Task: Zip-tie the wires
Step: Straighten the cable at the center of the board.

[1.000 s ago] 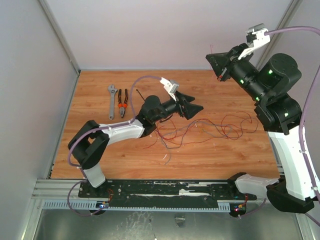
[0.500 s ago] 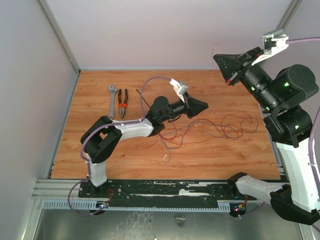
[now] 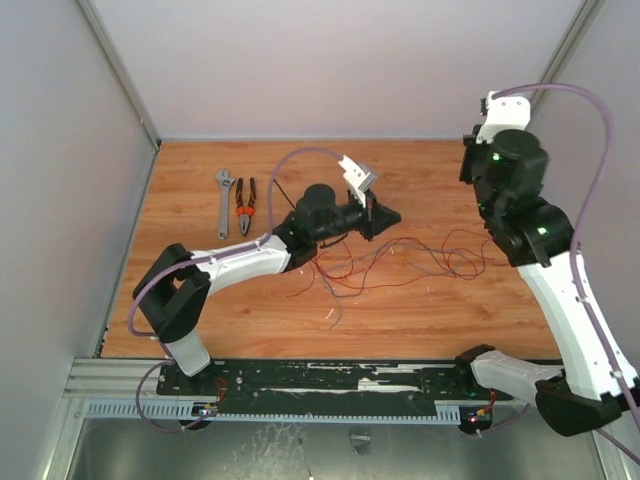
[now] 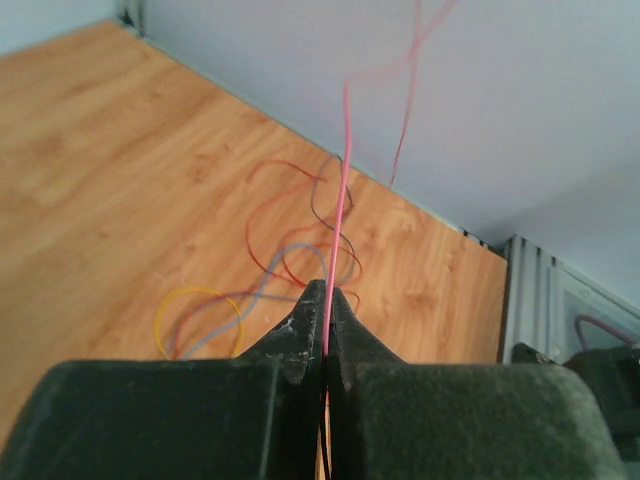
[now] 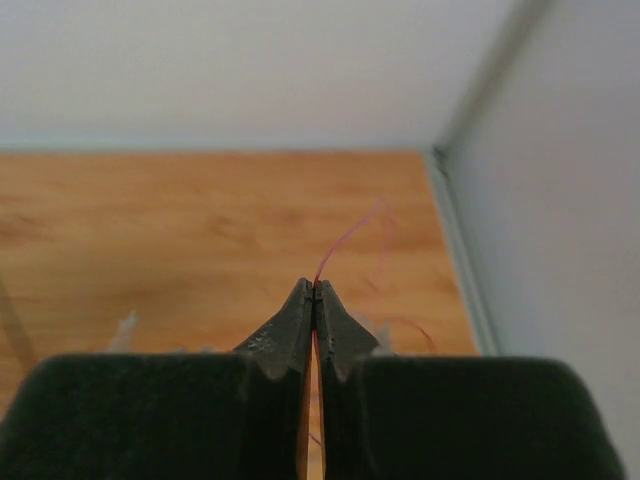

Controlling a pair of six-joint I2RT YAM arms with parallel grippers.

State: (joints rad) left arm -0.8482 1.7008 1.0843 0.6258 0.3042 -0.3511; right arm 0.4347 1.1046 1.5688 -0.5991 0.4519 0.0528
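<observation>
A pink-red strand of the wires (image 3: pixel 400 266) is pinched in the closed left claw (image 4: pixel 326 300), a thin red one in the closed right claw (image 5: pixel 314 290), the tangle being spread on the desk (image 3: pixel 200 300).

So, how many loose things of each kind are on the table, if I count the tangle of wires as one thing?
wrench: 1
pliers: 1
zip tie: 1
wire tangle: 1 (its strands are too fine to count)
Total: 4
</observation>
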